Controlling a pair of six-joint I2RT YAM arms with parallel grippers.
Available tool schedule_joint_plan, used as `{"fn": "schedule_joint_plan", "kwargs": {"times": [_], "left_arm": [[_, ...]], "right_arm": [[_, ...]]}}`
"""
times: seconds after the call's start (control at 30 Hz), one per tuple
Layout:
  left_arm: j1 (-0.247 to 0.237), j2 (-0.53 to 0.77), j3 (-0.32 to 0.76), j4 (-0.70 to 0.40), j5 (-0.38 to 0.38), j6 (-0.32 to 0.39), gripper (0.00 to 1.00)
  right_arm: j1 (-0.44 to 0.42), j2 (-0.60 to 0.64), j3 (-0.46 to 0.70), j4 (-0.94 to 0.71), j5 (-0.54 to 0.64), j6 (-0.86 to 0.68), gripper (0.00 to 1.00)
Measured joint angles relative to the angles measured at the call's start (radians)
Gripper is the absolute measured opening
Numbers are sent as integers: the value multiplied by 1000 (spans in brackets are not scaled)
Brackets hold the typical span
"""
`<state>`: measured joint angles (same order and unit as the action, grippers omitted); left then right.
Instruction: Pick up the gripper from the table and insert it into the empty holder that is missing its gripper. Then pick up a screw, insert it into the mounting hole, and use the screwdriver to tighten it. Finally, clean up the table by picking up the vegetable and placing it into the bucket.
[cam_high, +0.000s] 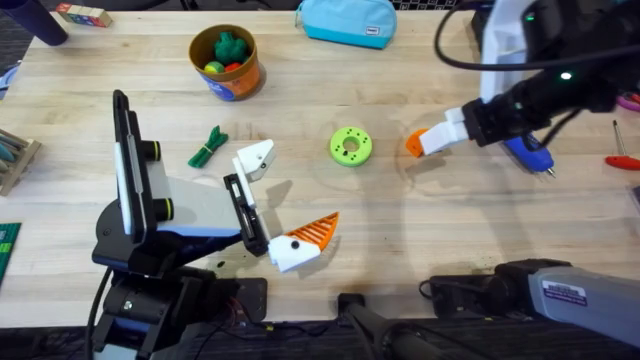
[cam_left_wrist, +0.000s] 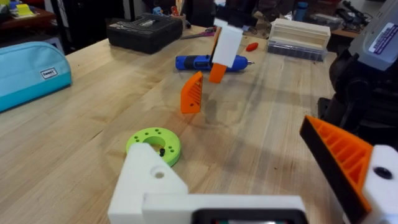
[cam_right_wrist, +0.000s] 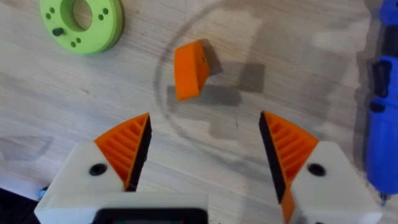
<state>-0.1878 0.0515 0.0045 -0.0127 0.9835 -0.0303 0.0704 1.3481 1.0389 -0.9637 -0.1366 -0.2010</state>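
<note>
Beneath the right pincer (cam_right_wrist: 205, 155), spread wide, lies an orange ribbed wedge (cam_right_wrist: 189, 68).

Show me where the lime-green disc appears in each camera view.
Overhead: lime-green disc between the vegetable and the right gripper.
Left wrist: disc nearer the camera than the orange wedge.
Right wrist: disc beside the wedge.
Shared landmark: blue screwdriver.

I see the gripper (cam_high: 256, 157), white and wedge-shaped, seated on the black holder (cam_high: 243, 212). The dark-green vegetable (cam_high: 208, 147) lies on the wood below the orange bucket (cam_high: 228, 62).
</note>
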Motion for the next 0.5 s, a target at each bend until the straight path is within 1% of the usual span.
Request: {"fn": "schedule_joint_plan", "kwargs": {"times": [0.13, 0.33, 0.5], "left_arm": [[1, 0, 0, -12, -7, 0, 990], [1, 0, 0, -26, -37, 0, 990], [1, 0, 0, -26, -42, 0, 990]], "right_arm": [[9, 17, 1, -3, -3, -1, 975], [21, 17, 29, 79, -48, 7, 975], [21, 18, 41, 88, -63, 11, 975]]}}
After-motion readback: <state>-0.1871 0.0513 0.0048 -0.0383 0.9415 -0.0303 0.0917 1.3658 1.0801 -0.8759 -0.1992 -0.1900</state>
